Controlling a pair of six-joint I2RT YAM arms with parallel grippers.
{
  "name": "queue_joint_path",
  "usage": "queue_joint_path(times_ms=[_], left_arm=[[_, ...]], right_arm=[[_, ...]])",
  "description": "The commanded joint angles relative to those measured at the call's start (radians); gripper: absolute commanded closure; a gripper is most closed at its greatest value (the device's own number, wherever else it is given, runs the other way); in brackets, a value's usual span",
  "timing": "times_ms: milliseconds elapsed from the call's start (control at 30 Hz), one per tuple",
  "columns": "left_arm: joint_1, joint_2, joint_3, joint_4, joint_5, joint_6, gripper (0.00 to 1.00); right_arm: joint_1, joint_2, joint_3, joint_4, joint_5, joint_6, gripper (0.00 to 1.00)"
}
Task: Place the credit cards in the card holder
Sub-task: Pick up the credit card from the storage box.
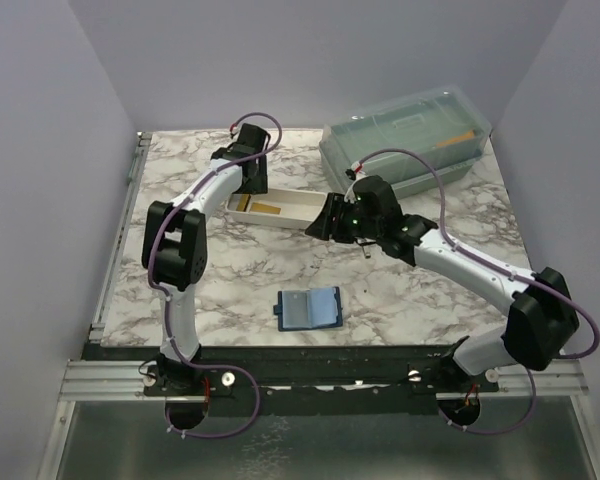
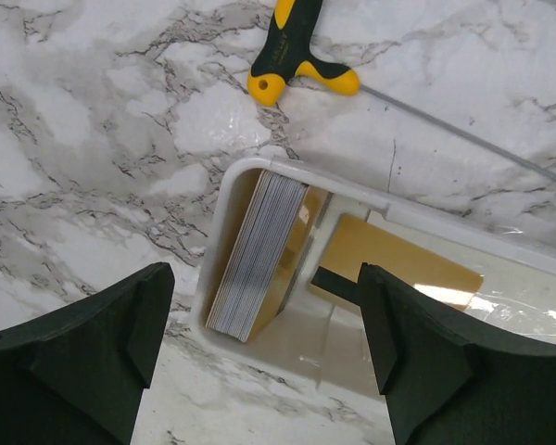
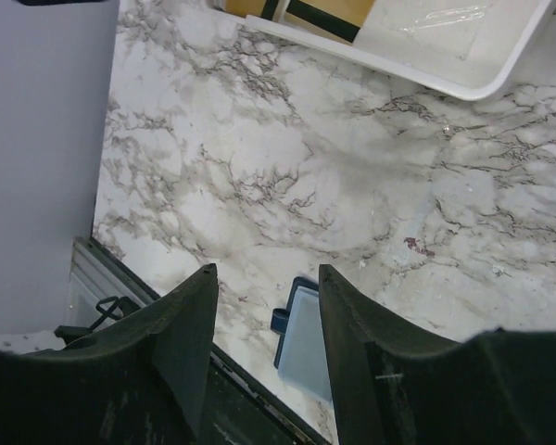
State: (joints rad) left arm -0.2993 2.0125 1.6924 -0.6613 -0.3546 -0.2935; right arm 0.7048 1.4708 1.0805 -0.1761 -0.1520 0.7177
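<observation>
The credit cards (image 2: 259, 255) stand as one tight stack on edge, too many to count, leaning in the end of the single white tray (image 2: 224, 199). One more tan card (image 2: 398, 260) lies flat on the tray floor beside them. The one card holder (image 1: 310, 309) lies open on the marble table (image 1: 410, 300), well apart from the tray. The left gripper (image 2: 264, 315) hangs over the stack, jaws wide and empty. The right gripper (image 3: 267, 306) hovers with jaws parted, holding nothing. One yellow-handled tool (image 2: 292, 56) and one green lidded box (image 1: 405, 145) sit beyond the tray.
</observation>
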Motion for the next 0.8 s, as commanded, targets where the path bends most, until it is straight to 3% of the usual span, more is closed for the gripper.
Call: queue_joint_path(times_ms=[0, 367, 767], left_arm=[[-0.027, 0.061, 0.047, -0.090, -0.133, 0.074, 0.14], [-0.028, 0.155, 0.087, -0.124, -0.201, 0.093, 0.25], [-0.027, 0.109, 0.097, -0.125, -0.240, 0.083, 0.44]], right_arm=[[-0.005, -0.094, -0.032, -0.007, 0.021, 0.009, 0.48], [-0.005, -0.208, -0.115, 0.011, 0.028, 0.033, 0.48], [-0.005, -0.171, -0.108, 0.020, -0.017, 0.040, 0.50]])
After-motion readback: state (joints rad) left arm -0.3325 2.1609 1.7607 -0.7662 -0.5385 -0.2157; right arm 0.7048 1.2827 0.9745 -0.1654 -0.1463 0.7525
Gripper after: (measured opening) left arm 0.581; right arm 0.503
